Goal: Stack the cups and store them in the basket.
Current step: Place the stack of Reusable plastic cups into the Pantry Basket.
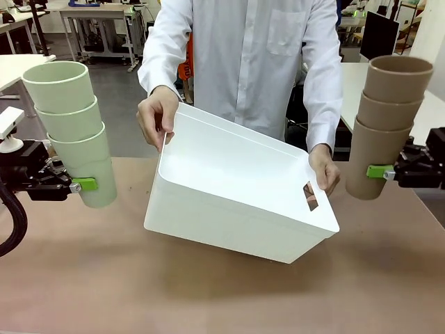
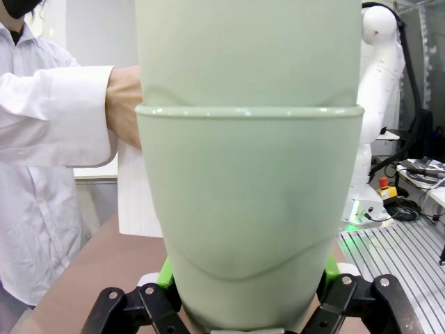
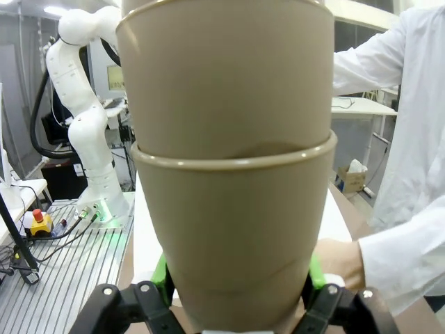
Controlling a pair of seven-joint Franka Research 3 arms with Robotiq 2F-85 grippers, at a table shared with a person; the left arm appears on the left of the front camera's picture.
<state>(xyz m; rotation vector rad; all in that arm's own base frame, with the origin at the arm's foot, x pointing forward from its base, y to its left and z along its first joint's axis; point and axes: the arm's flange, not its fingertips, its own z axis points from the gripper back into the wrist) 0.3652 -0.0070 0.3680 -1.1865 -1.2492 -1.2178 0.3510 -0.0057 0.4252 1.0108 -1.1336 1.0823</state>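
Noted left tool (image 1: 90, 185) closed on the bottom cup of a mint-green stack (image 1: 73, 129) of three nested tumblers, green pads pressed on opposite sides of the wall, low on the cup. Saw the same in the left wrist view: pads flat against both flanks of the lowest tumbler, next rim just above. Recorded stack as mouth-up, leaning slightly outward at the top, over the left edge of the desk (image 1: 104, 278).

Noted right tool (image 1: 375, 172) clamped the same way on the bottom cup of a tan-brown stack (image 1: 386, 125) of three, mouth-up, at the right edge. Confirmed in the right wrist view by pads on either side of the lowest tan tumbler.

Found white basket (image 1: 229, 209) between the two stacks, well apart from both, tilted with its opening turned toward the robot's side. Logged the person gripping it: one hand (image 1: 156, 115) on the far rim corner nearer the green cups, the other hand (image 1: 323, 168) at the short side beside the slot handle (image 1: 311, 196), nearer the tan cups. Cannot tell whether the basket's lower edge touches the desk
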